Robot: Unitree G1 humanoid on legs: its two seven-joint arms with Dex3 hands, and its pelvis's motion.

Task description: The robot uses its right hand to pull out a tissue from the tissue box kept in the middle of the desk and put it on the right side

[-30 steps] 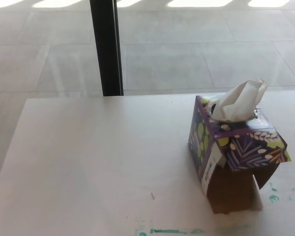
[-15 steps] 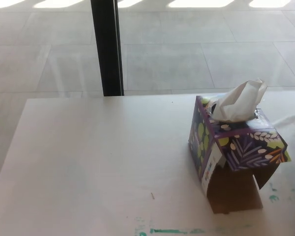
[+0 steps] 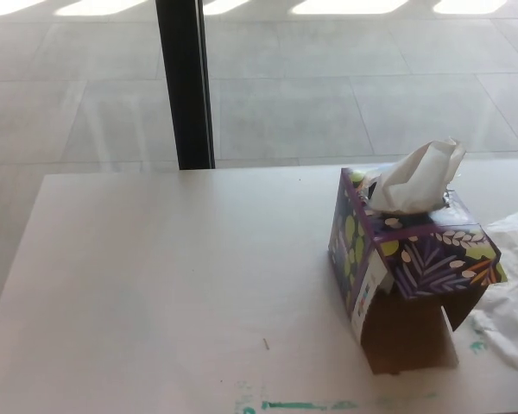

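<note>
Head view: tissue box (image 3: pixel 410 276) on desk (image 3: pixel 155 285); loose tissue (image 3: pixel 511 289) just right.

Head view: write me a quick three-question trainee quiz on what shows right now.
1. True or false: a tissue sticks up out of the tissue box.
2. Where does the loose white tissue lie? A: left of the box; B: right of the box; C: on top of the box.
3. Fill in: the bars behind the desk belong to a black ____.

Key: 1 true; 2 B; 3 post.
</note>
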